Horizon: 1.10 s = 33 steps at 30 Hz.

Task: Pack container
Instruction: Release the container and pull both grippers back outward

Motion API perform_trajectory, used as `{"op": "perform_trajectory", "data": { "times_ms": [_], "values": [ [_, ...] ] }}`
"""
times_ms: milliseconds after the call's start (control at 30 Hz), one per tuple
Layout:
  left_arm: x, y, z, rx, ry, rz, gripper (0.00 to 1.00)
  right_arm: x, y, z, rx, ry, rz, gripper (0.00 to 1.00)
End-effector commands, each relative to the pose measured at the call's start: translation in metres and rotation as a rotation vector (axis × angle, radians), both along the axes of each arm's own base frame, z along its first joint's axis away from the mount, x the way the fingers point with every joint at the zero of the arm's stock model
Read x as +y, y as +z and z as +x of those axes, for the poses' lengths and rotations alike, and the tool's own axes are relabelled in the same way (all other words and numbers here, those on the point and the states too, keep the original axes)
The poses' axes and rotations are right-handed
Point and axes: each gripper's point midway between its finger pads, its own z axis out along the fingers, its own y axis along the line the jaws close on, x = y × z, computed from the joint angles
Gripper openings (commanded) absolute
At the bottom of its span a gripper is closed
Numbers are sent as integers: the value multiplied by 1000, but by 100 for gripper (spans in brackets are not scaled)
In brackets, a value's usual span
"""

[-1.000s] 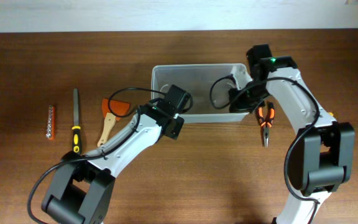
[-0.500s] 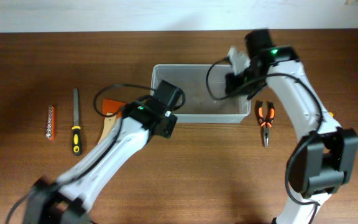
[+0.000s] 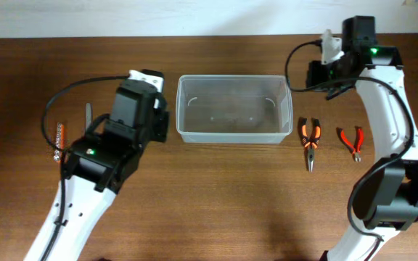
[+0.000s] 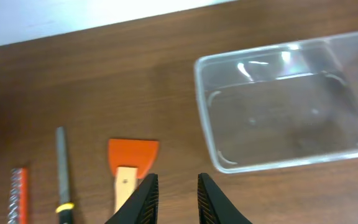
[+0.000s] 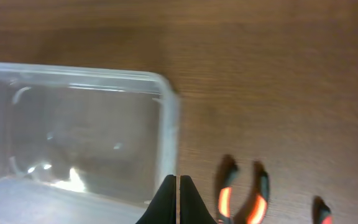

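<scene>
Mid-table, toward the far edge: container sits flat on the wooden table, open side up, wood grain showing through its floor; both arms are off to its sides, neither touching it.

left gripper: up off the table on the container's left, jaws a little apart, only bare wood in the gap; orange scraper with a pale wooden handle lies right under its fingertips; file with a yellow-black handle just left of the scraper; red ridged stick further left, apart from both.

right gripper: up by the container's far right corner, jaws pressed together, pinching nothing; orange-handled pliers lie just beside the container's right end, not touching; smaller red pliers sit further right, clear of the orange pair.
</scene>
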Motion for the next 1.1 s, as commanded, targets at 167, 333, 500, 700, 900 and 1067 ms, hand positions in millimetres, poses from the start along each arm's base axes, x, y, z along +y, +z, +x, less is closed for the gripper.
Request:
{"op": "perform_trajectory", "data": {
  "times_ms": [167,333,500,700,900,1067],
  "values": [
    [14,3,-2,5,35,9,23,0,-65,8,143,-45,41,4],
    [16,-1,-6,25,39,21,23,28,-84,14,159,14,175,4],
    [18,-4,-9,45,41,30,23,53,-94,15,176,65,231,4],
    [19,-6,-11,54,41,34,23,79,-93,16,156,121,231,4],
    [21,-6,-10,52,49,41,23,70,-98,15,170,99,179,4],
    [36,-2,-8,29,111,98,34,44,-95,0,234,39,185,4]
  ]
}}
